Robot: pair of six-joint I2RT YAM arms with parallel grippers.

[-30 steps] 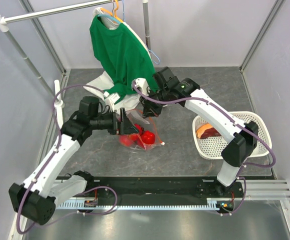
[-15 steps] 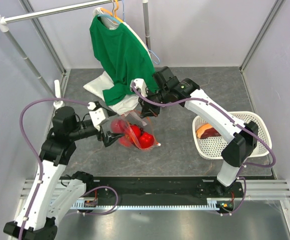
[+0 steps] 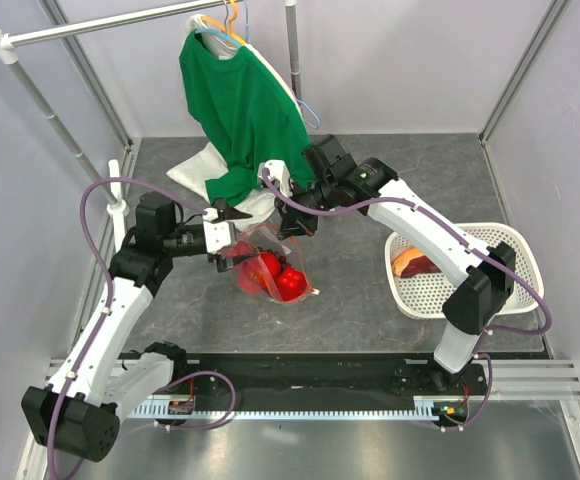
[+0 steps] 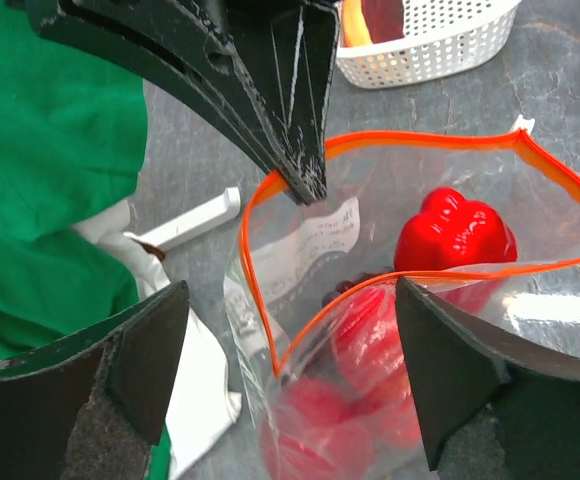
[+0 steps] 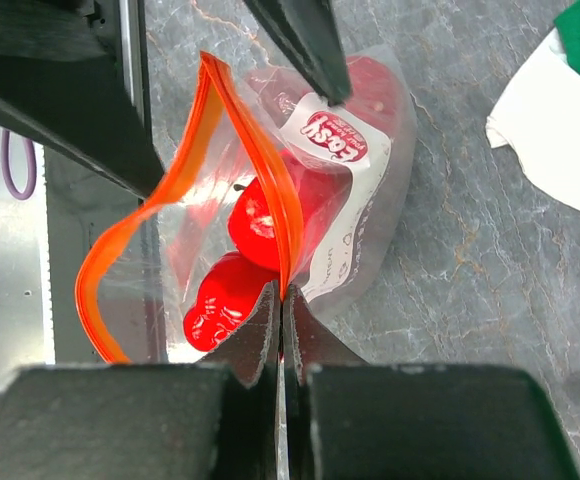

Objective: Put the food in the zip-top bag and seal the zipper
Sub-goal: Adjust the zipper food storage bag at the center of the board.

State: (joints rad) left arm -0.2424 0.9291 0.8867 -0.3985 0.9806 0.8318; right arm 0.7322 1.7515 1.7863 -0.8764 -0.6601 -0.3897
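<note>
The zip-top bag (image 3: pixel 275 275) is sitting near the middle of the table (image 3: pixel 410 180), with the red bell pepper (image 4: pixel 455 235) and the red fruits (image 4: pixel 365 330) already lying inside it. The right gripper (image 5: pixel 281 300) is pinching the zipper (image 4: pixel 420 140) tightly. The left gripper (image 3: pixel 228 232) is hovering wide open and holding nothing, just beside the mouth. The mouth is gaping, so the sealing seems to be the part remaining.
</note>
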